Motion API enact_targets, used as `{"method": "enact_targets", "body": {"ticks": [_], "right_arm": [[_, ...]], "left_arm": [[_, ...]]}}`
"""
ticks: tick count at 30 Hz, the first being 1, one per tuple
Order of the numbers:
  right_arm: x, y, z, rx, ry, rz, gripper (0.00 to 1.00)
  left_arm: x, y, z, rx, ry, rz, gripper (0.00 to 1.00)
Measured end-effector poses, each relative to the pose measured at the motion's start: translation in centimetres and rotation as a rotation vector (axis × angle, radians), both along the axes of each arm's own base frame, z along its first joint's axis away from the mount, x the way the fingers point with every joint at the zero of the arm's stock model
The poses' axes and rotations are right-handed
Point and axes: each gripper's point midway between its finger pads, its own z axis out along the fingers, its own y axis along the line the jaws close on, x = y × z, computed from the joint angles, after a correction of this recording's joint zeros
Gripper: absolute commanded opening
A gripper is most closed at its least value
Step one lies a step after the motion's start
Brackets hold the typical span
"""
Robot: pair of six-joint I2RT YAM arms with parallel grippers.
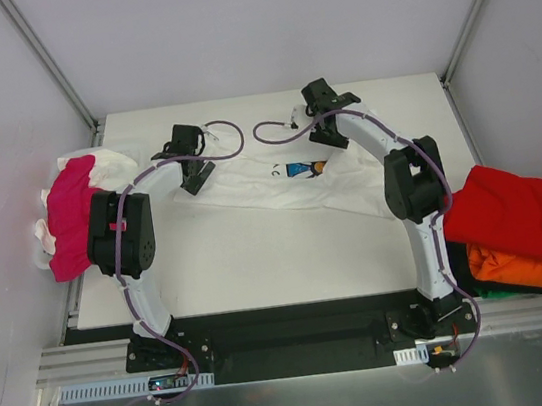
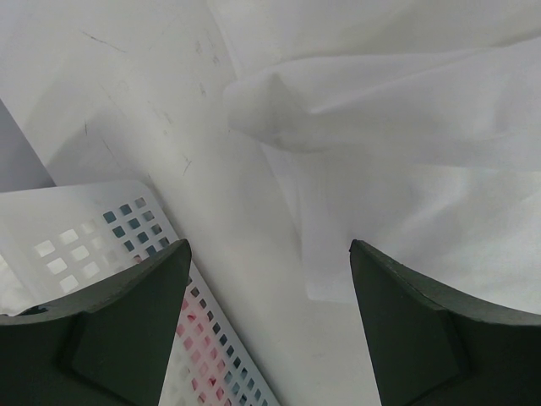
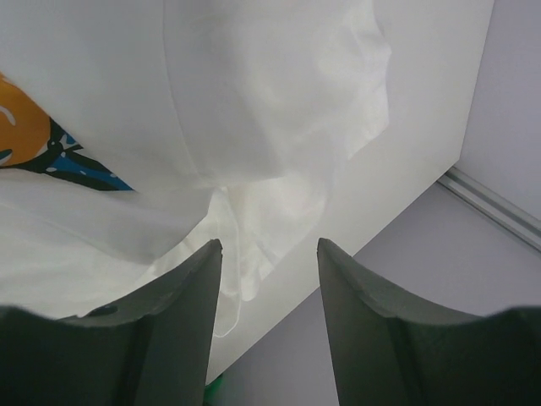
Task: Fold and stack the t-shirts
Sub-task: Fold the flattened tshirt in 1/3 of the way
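Note:
A white t-shirt (image 1: 278, 180) with a small blue and orange print lies spread at the back middle of the table. My left gripper (image 1: 195, 178) hangs open over its left edge. In the left wrist view the gripper (image 2: 269, 245) has bare table between its fingers, and the white cloth (image 2: 406, 152) lies just ahead to the right. My right gripper (image 1: 327, 136) is over the shirt's far right corner. In the right wrist view that gripper (image 3: 269, 243) is open and holds nothing, with rumpled white cloth (image 3: 254, 110) and the print (image 3: 34, 135) beyond it.
A white perforated basket (image 2: 93, 241) at the table's left edge holds a magenta-pink tee (image 1: 72, 226) and white cloth. A folded red tee (image 1: 509, 210) lies on an orange one (image 1: 512, 268) off the table's right edge. Grey walls and frame rails enclose the table.

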Motion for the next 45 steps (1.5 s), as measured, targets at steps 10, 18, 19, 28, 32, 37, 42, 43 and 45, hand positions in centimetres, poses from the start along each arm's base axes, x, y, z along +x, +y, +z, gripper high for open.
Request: {"method": "enact_targets", "body": {"ticks": [10, 18, 19, 28, 32, 37, 42, 43, 45], "right_arm": [[-3.9, -1.1, 0.2, 0.004, 0.024, -0.014, 0.78], [-8.2, -2.1, 2.7, 0.063, -0.019, -0.040, 0.96], [-8.8, -2.3, 2.6, 0.068, -0.012, -0.042, 0.98], [-13.0, -3.5, -1.9, 0.065, 0.095, -0.065, 0.96], [-13.7, -3.9, -3.2, 0.062, 0.120, -0.073, 0.96], [-13.2, -4.4, -4.6, 0.068, 0.126, -0.090, 0.96], [-13.3, -4.9, -7.2, 0.059, 0.162, -0.103, 0.96], [-13.3, -5.1, -7.3, 0.048, 0.164, -0.103, 0.96], [-13.2, -5.1, -7.3, 0.046, 0.160, -0.100, 0.96]], "left_arm": [[0.0, 0.4, 0.5, 0.017, -0.011, 0.011, 0.77], [-0.8, 0.6, 0.0, 0.022, -0.008, 0.012, 0.76], [-1.0, 0.7, -0.3, 0.024, -0.001, 0.012, 0.76], [-1.3, 0.7, -0.7, 0.025, 0.007, 0.012, 0.76], [-0.7, 0.6, -0.2, 0.021, -0.010, 0.012, 0.76], [-0.2, 0.5, -0.6, 0.020, -0.015, 0.012, 0.76], [-0.4, 0.5, -1.7, 0.026, 0.010, 0.011, 0.76], [-0.3, 0.5, -1.8, 0.026, 0.011, 0.011, 0.75], [-0.3, 0.5, -1.8, 0.026, 0.011, 0.011, 0.75]]}}
